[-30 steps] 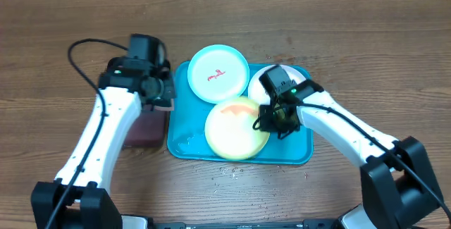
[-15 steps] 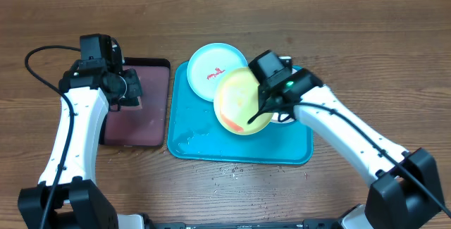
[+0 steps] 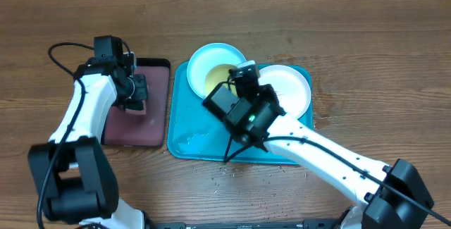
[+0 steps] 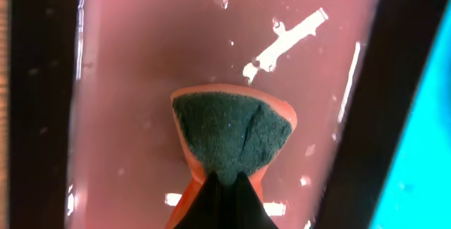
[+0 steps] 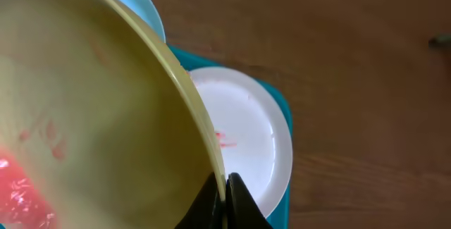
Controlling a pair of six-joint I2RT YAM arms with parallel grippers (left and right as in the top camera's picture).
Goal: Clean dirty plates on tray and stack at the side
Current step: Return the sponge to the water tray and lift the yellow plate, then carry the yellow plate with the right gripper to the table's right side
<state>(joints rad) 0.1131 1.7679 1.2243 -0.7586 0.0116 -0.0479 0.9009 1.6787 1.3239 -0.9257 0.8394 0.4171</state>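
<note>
Now your right tool [image 5: 224, 184] pinches the yellow plate [image 5: 91, 116] by its rim, tilted above the tray [image 3: 184, 144]. Your left tool [image 4: 225, 181] squeezes the sponge [image 4: 229, 134] over the pink tray [image 3: 151, 116]. White plate [image 3: 290, 88] and blue plate [image 3: 198, 60] lie in the tray.

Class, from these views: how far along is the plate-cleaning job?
Done: nothing; no plate stacked beside the turquoise tray. In hand: right gripper pinches the smeared yellow-green plate, left gripper holds the sponge. Left: wiping it, the smeared white plate, the light blue plate, then stacking.
</note>
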